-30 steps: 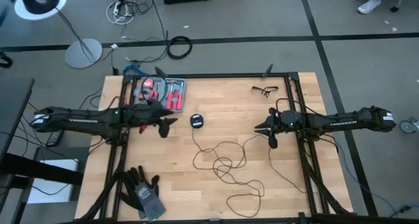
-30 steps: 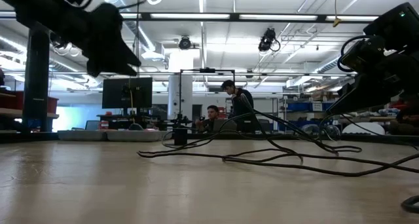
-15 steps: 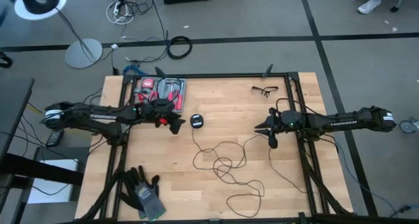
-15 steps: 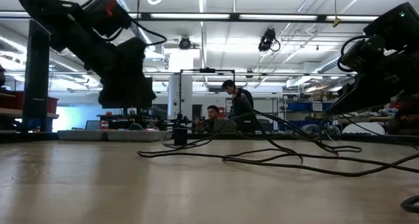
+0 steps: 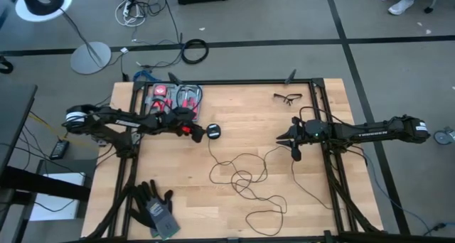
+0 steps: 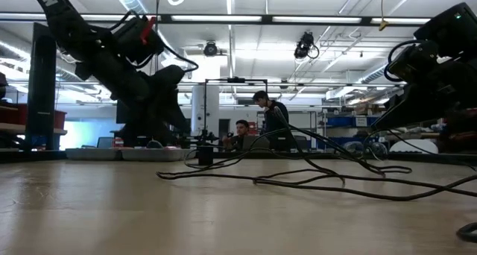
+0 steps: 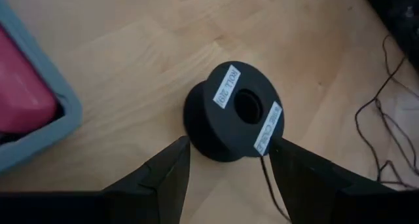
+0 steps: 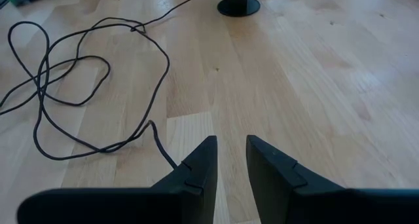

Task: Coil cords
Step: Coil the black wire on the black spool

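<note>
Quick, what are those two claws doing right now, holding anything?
Left gripper: open, fingers either side of the black puck, not yet gripping it.
Right gripper: open a little, empty, above the thin cord.

- Two white labels on black puck [image 7: 230,112], at 11 and 4 o'clock around its centre hole; print too blurred to read.
- White lettering on right arm [image 5: 370,134], illegible.

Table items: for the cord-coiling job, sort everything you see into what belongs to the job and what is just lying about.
Belongs to the job:
- thin black cord, loose on the table
- its round puck
- left gripper, open at the puck
- right gripper, slightly open over the cord

Just lying about:
- tool tray
- safety glasses
- gloves
</note>
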{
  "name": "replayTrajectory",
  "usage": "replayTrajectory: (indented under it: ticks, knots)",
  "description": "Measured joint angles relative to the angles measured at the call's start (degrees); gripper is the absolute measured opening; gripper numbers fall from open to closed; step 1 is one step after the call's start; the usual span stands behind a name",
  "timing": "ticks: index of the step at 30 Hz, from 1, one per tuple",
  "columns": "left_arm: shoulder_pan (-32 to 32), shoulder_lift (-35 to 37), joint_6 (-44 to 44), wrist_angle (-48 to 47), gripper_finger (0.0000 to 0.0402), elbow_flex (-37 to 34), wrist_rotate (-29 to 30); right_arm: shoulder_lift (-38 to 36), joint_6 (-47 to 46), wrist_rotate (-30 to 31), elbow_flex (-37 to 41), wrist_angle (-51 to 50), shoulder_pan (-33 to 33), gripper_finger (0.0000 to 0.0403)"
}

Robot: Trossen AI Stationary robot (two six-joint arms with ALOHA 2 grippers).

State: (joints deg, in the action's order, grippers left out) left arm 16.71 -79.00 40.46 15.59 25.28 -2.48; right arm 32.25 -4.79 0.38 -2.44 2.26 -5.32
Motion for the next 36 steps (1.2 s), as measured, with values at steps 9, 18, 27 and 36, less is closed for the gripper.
replayTrajectory:
  ticks: [9,18,27,36]
  knots:
    - [-0.02,-5.2,1.74,1.85,0.0213,2.92,-0.14,0.0,-0.01,0.0,0.0,0.28,0.0,0.0082]
    - [-0.04,-12.8,0.13,-3.05,0.02,10.73,-1.62,0.0,-0.01,0.0,0.0,0.81,-0.01,0.0082]
    - [-0.09,-14.82,-2.44,0.01,0.0022,12.79,-4.46,0.0,0.01,0.0,0.0,1.54,0.0,0.0082]
    - [-0.42,-14.06,-5.47,7.06,0.0,12.34,-6.8,0.02,0.01,-0.02,0.0,2.44,0.0,0.0082]
